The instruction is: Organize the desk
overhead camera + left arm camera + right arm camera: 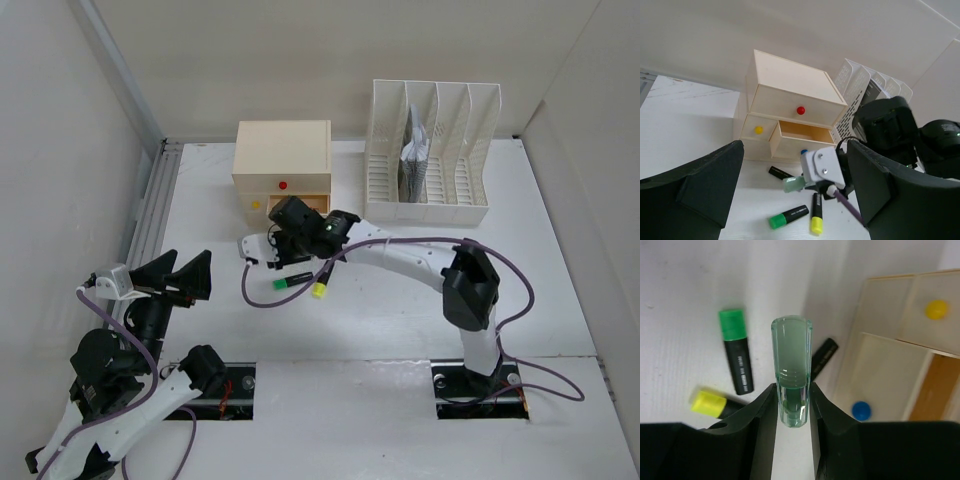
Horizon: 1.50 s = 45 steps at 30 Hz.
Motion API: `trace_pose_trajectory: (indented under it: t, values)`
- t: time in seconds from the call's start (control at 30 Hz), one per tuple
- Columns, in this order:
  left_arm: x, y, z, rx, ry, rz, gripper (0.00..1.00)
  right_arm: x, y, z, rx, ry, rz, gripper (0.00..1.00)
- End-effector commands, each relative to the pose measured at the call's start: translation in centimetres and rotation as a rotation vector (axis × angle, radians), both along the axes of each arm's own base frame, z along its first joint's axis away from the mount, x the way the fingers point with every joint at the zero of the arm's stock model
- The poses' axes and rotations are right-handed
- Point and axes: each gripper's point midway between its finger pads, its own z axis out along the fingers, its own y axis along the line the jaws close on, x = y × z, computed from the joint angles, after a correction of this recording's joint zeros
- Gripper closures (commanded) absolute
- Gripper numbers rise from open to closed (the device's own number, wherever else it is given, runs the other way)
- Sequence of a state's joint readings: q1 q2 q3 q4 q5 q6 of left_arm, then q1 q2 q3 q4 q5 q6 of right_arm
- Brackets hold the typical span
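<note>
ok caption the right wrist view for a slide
Right end effector grips translucent green marker; green highlighter and yellow highlighter lie on the desk

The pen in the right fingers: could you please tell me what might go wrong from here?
1. The right fingers pinch the pen near one end only, so it may pivot or slip out.
2. The open drawer is close by; the pen's long free end could catch its front.
3. A low move might knock the green highlighter.
</note>
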<state>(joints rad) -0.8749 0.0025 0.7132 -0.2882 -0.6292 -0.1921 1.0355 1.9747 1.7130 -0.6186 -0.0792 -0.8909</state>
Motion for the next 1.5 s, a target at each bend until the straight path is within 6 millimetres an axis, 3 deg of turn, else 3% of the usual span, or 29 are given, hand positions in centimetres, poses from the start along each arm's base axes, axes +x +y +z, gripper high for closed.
trace_pose_trajectory:
  t: [0.0, 0.07, 0.13, 0.2, 0.33, 0.53, 0.7, 0.9, 1.1, 1.17, 1.2, 1.3, 1.33, 1.4, 1.47]
  values:
    - [-1.6, 1.9, 1.6, -0.086, -0.090, 0.002, 0.18, 3.5, 0.0, 6.3, 0.115, -0.137, -0.091, 0.78]
    - [-1.6, 1.9, 1.6, -0.086, -0.090, 0.002, 0.18, 5.1, -0.1, 8.6, 0.166, -0.196, -0.132, 0.78]
    - [-1.6, 1.9, 1.6, -0.086, -0.090, 0.002, 0.18, 7.0, -0.9, 9.5, 0.177, -0.249, -0.196, 0.78]
    - [-1.6, 1.9, 1.6, -0.086, -0.090, 0.002, 0.18, 8.1, -1.4, 11.2, 0.216, -0.274, -0.230, 0.78]
    - [-1.6, 1.9, 1.6, -0.086, -0.090, 0.002, 0.18, 10.0, -2.4, 12.7, 0.240, -0.319, -0.288, 0.78]
    - [-1.6, 1.9, 1.6, -0.086, -0.090, 0.002, 0.18, 11.6, -3.3, 13.0, 0.247, -0.348, -0.346, 0.78]
    - [-1.6, 1.9, 1.6, -0.086, -0.090, 0.002, 0.18, 12.7, -4.0, 11.8, 0.219, -0.345, -0.373, 0.77]
    - [-1.6, 1.9, 1.6, -0.086, -0.090, 0.002, 0.18, 13.0, -4.1, 11.1, 0.216, -0.330, -0.380, 0.55]
    - [-1.5, 1.7, 1.6, -0.079, -0.084, 0.002, 0.18, 13.3, -4.3, 11.0, 0.228, -0.315, -0.395, 0.52]
    - [-1.5, 1.7, 1.6, -0.079, -0.084, 0.002, 0.18, 13.1, -4.2, 12.3, 0.269, -0.316, -0.398, 0.61]
    - [-1.5, 1.7, 1.6, -0.079, -0.084, 0.002, 0.18, 13.1, -4.1, 12.1, 0.275, -0.319, -0.398, 0.75]
    - [-1.5, 1.7, 1.6, -0.079, -0.084, 0.002, 0.18, 12.4, -4.1, 13.7, 0.347, -0.279, -0.389, 0.92]
    - [-1.5, 1.7, 1.6, -0.079, -0.084, 0.002, 0.18, 11.7, -4.0, 13.3, 0.355, -0.218, -0.359, 0.96]
    - [-1.5, 1.7, 1.6, -0.079, -0.084, 0.002, 0.18, 10.6, -3.4, 13.5, 0.391, -0.152, -0.307, 0.99]
    - [-1.5, 1.7, 1.6, -0.079, -0.084, 0.002, 0.18, 8.8, -3.0, 12.0, 0.371, -0.046, -0.227, 1.00]
